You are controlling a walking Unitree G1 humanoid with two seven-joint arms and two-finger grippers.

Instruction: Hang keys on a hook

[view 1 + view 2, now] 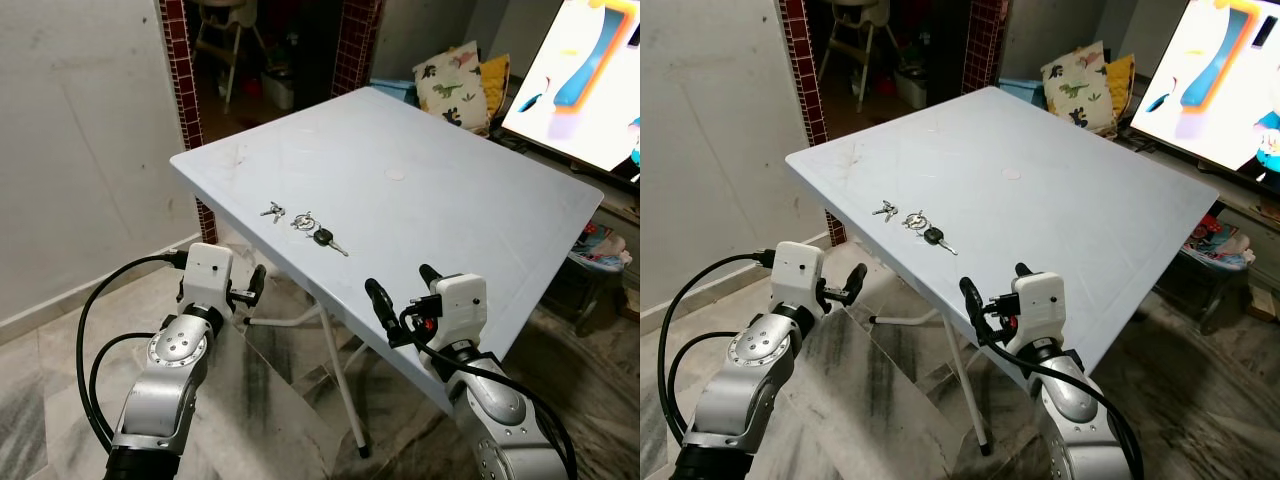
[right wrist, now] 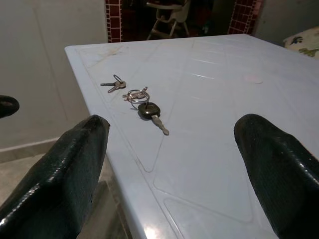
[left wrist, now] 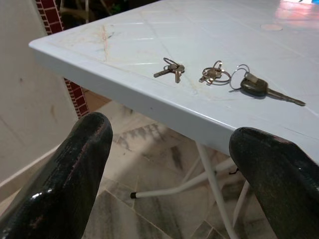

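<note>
Keys (image 1: 304,224) flat on tabletop (image 1: 450,200) near front-left edge, untouched. Right end effector (image 1: 402,287) spread, raised before edge, aimed at keys, likely pre-grasp. Left end effector (image 1: 248,287) spread, above edge height. No hook visible.

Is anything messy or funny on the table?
A bit. The keys lie loose in small bunches near the edge of the white table, not hung up. The tabletop has faint scuffs near its corner. Nothing is spilled or broken.
</note>
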